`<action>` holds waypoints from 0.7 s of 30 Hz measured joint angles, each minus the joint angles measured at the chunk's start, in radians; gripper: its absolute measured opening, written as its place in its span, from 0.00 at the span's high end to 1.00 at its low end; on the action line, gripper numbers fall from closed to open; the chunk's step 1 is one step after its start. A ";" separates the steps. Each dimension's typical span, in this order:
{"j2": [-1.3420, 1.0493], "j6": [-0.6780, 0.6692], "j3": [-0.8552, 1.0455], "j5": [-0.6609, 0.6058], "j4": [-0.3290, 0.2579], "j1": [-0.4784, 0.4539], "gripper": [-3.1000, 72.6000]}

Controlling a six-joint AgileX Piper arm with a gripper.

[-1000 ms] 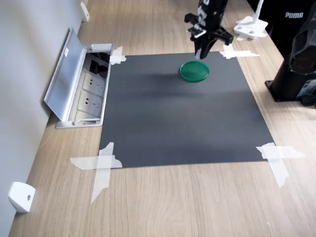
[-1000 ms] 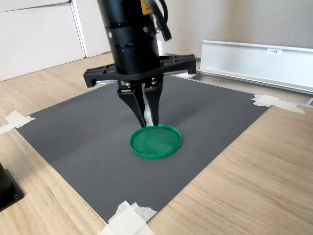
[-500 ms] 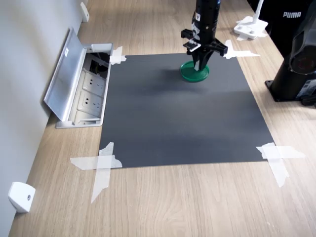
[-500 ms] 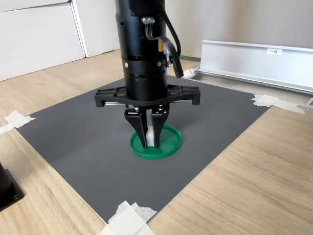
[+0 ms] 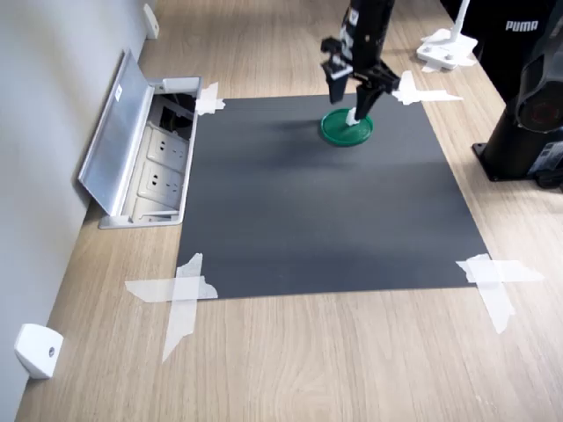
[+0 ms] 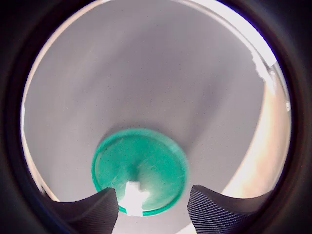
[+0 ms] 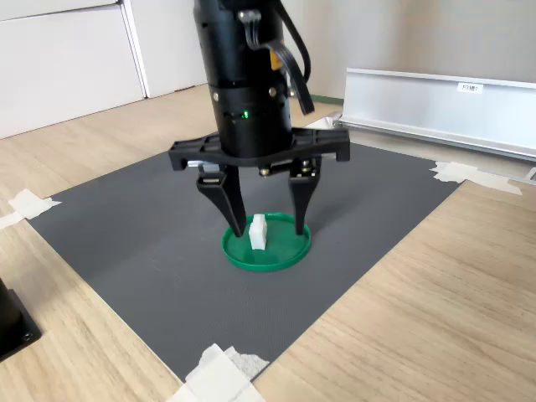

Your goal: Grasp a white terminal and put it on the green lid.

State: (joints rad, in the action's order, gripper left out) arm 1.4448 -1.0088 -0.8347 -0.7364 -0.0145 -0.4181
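The small white terminal (image 7: 258,231), a blocky plastic piece, stands upright inside the round, raised-rim green lid (image 7: 280,251); the black end effector (image 7: 266,226) hangs spread above it, ribbed fingers (image 6: 214,208) apart.

The green lid (image 7: 266,245) is a dark, glossy green in both exterior views and reads as a brighter teal green in the wrist view (image 6: 140,170). The white terminal (image 7: 258,231) on it is plain white, slightly translucent. The gripper (image 7: 266,216) is matt black all over, with a small green light on its body; its fingertips (image 6: 214,207) carry a fine ribbed black texture. The mat (image 5: 325,211) is uniform dark grey, held by strips of white tape (image 5: 180,294) at its corners. The table (image 5: 352,360) is pale wood with a light grain. The socket box (image 5: 145,154) is silver-grey metal.
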 joint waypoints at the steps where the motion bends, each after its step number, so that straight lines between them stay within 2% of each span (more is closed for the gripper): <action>1: -0.027 0.025 -0.015 -0.007 -0.002 0.018 0.16; 5: -0.149 0.090 -0.067 -0.020 -0.020 0.088 0.22; 7: -0.225 0.102 -0.086 -0.024 -0.049 0.111 0.30; 10: -0.333 0.110 -0.094 -0.044 -0.127 0.138 0.49; 13: -0.441 0.140 -0.094 -0.065 -0.212 0.147 0.73; 16: -0.533 0.216 -0.094 -0.063 -0.236 0.147 0.90; 21: -0.695 0.450 -0.029 0.052 -0.235 0.147 0.96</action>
State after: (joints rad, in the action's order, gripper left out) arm 0.7494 -0.5589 -0.8640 -0.6843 -0.2496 -0.2712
